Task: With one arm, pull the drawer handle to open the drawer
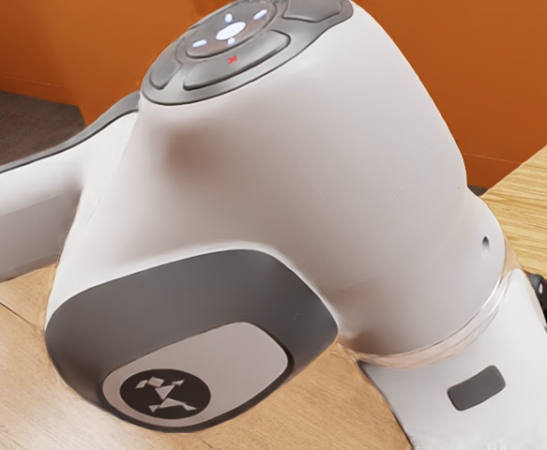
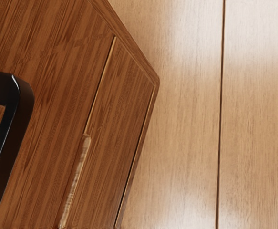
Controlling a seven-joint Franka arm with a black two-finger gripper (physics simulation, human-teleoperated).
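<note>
A wooden cabinet (image 2: 48, 62) takes up much of the wrist view. Its drawer front (image 2: 117, 138) is a narrow framed panel running along the cabinet's edge. A light wooden bar handle (image 2: 74, 183) lies along the seam of that panel. The drawer front sits flush with the cabinet, with no gap showing. A glossy black shape (image 2: 5, 119) overlaps the cabinet's top panel, to the side of the handle. In the exterior view my own white arm (image 1: 282, 216) fills the foreground and hides most of the hand and the cabinet.
Beside the cabinet lies a pale wooden surface (image 2: 253, 119) crossed by one thin dark seam (image 2: 220, 114). In the exterior view a wooden tabletop (image 1: 536, 202) shows behind the arm, with an orange wall (image 1: 479, 66) beyond it.
</note>
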